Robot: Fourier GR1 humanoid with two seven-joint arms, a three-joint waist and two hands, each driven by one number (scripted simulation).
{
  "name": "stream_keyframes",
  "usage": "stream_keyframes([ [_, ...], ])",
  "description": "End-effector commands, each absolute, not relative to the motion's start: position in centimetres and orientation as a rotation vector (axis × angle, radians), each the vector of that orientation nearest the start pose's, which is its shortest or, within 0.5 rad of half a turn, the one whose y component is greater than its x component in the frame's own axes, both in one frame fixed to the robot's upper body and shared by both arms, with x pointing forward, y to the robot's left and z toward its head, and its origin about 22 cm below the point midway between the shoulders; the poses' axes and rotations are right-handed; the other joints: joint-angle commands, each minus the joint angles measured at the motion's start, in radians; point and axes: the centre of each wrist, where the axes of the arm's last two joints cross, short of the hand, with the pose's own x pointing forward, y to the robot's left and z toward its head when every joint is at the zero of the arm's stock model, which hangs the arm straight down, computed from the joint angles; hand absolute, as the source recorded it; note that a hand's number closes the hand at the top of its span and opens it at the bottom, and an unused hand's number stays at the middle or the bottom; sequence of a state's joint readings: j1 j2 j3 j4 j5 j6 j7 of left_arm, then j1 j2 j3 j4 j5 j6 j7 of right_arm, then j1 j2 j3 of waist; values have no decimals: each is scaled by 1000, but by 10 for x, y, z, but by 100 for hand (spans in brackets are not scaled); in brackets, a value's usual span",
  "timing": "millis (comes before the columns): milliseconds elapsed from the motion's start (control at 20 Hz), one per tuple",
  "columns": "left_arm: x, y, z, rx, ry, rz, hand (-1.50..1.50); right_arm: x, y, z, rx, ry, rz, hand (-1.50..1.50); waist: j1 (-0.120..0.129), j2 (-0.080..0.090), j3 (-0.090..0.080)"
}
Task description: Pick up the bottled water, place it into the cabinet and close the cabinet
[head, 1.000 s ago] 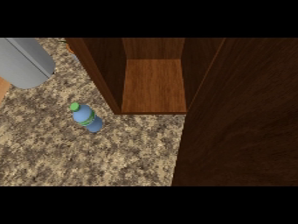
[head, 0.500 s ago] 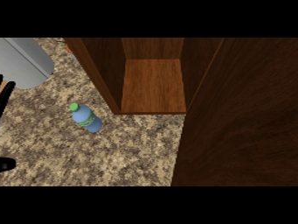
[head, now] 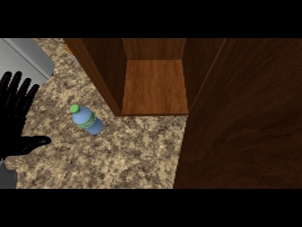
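The left hand (head: 9,122), fingers spread and empty, is to be brought over the bottle (head: 86,119) standing on the counter (head: 114,155) beside the open cabinet (head: 154,84) and closed round its middle.

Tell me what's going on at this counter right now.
Nothing is held yet. The bottled water sits on the counter just in front of the open cabinet, whose door is swung out on the right. The left hand is open, fingers up, at the view's left edge, apart from the bottle. The right hand is out of view.
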State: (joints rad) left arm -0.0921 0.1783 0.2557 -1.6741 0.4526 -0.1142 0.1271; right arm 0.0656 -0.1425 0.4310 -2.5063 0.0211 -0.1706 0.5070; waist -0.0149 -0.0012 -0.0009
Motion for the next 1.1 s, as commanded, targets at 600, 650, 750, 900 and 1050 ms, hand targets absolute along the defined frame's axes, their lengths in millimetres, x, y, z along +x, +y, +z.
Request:
stream_keyframes([
  [600, 275, 317, -48, -149, -1638, 223, -150, 98, -188, 207, 256, -1960, 197, -150, 1, 2, 0],
  [650, 271, 303, -49, -160, -1637, 226, -150, 89, -186, 208, 266, -1955, 182, -150, 2, -1, 0],
  [750, 267, 317, -68, -150, -1632, 223, -150, 93, -187, 214, 248, -1966, 199, -150, -2, 1, -1],
  [900, 275, 305, -72, -135, -1619, 223, -150, 98, -189, 211, 235, -1969, 173, -150, 2, 1, 0],
  [1050, 272, 313, -96, -135, -1591, 231, -150, 92, -189, 214, 245, -1946, 204, -150, -5, 2, -1],
])
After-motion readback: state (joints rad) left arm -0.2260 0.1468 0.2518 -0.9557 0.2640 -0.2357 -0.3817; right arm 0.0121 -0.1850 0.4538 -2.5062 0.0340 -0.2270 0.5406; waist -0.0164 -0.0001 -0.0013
